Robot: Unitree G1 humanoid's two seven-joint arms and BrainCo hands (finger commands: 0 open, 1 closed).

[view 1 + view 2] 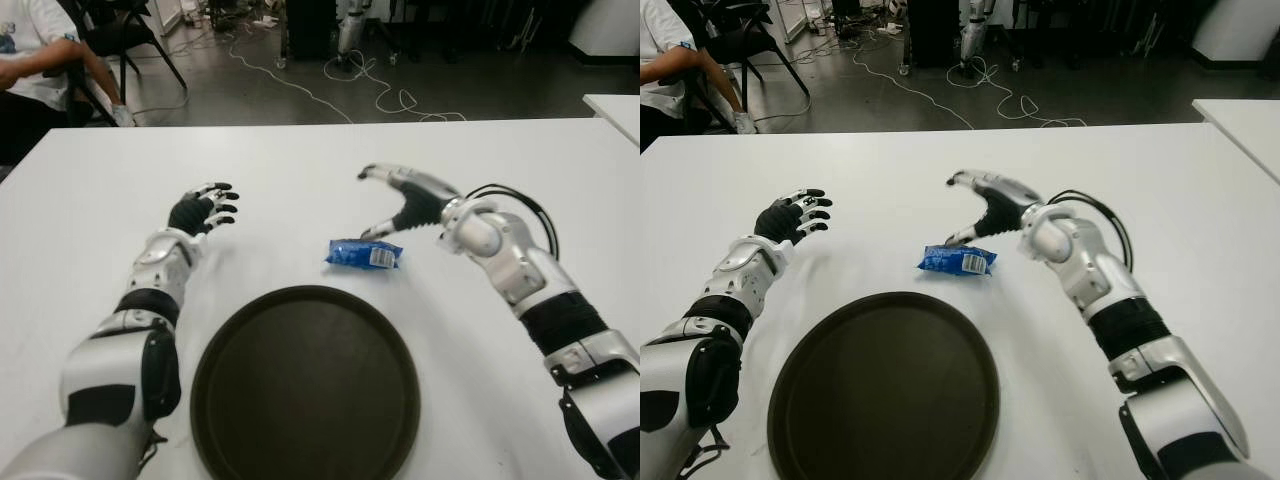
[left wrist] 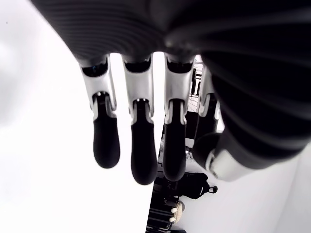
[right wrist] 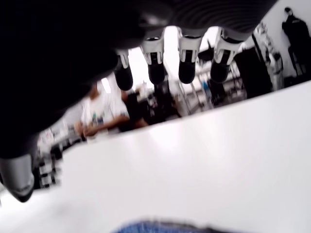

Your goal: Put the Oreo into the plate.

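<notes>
A blue Oreo packet [image 1: 365,254] lies flat on the white table [image 1: 300,170], just beyond the far rim of the round dark plate [image 1: 305,385]. My right hand [image 1: 385,205] hovers above and slightly behind the packet, open, its fingers [image 1: 375,173] spread over it and its thumb close to the packet's far edge. In the right wrist view the packet [image 3: 160,227] shows as a blue strip under the palm. My left hand [image 1: 205,210] is open beside the plate's far left, holding nothing.
A seated person [image 1: 30,60] is at the far left beyond the table. Cables [image 1: 330,75] run over the floor behind the table's far edge. A second white table [image 1: 615,105] stands at the far right.
</notes>
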